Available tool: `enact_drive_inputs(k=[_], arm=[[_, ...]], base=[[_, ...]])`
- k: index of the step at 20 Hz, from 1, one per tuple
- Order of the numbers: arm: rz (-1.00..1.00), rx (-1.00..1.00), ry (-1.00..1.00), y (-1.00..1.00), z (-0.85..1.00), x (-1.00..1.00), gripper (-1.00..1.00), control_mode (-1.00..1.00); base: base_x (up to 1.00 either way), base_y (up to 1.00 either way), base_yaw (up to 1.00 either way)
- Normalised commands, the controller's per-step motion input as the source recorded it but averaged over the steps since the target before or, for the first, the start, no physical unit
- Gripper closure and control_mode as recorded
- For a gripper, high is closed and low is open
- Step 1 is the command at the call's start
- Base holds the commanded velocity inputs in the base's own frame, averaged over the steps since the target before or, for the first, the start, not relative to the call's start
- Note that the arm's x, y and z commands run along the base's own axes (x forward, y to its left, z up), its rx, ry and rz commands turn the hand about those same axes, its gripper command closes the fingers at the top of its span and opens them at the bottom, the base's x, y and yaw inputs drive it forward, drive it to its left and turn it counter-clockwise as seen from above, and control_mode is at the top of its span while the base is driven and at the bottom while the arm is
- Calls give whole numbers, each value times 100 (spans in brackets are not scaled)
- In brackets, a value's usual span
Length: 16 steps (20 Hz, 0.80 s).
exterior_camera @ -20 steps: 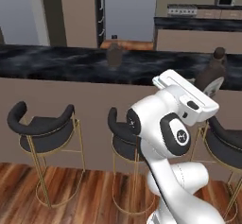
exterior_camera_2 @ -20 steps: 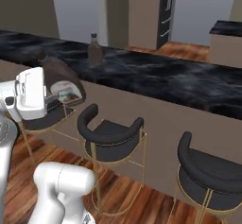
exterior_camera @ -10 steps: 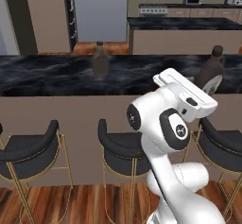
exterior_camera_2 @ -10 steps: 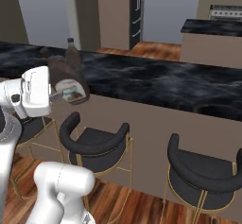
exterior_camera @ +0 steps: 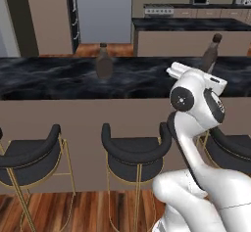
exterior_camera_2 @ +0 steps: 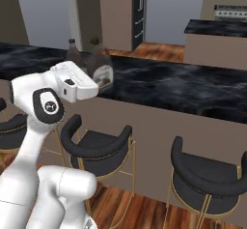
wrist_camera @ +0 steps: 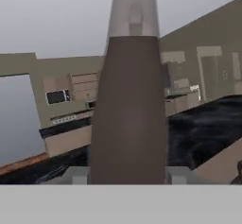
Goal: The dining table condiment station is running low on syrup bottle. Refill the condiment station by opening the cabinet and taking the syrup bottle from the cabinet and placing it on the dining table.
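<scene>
**Bottle tilted in pincer, desk just ahead**

We see the pincer [wrist_camera: 127,175] pinching the bottle [wrist_camera: 128,109] low on its brown body. One pale finger pad [wrist_camera: 78,175] sits on each side of it, with no gap visible. In the hand view the long axis of the bottle runs straight up from between the tips, with the narrow neck at the top. In both base views it is held tilted, cap leaning to one side. The bottle therefore lies directly in front of the hand, along the line in which the pincer points.

The relation that matters is bottle to desk [exterior_camera_2: 183,85]. In the right base view the bottle hangs over the near strip of the black marble, just beyond the white hand. The left base view shows it above the top as well, off to the right. We cannot tell whether its base touches the marble or floats a little above it, as the hand hides that part.

We judge that the next move is to carry the bottle on over the desk, to the left in the left base view, while turning it, with no release yet. A release at this point could tip it over the near edge towards the stools [exterior_camera: 135,152].

A second bottle [exterior_camera: 102,62] stands on the desk well to the left, apart from ours. There is one arm only, so which is nearer does not arise.
</scene>
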Motion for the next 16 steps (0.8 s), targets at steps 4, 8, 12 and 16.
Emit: enact_drive_inputs(k=[4,8,12,16], arm=[[57,0,7,-41,30,100,100,-100],[49,1,19,-31,41,100,100,-100],[44,0,23,-35,43,73,100,-100],[41,0,26,-42,24,48,100,-100]], base=[[0,0,0],[0,0,0],[0,0,0],[0,0,0]])
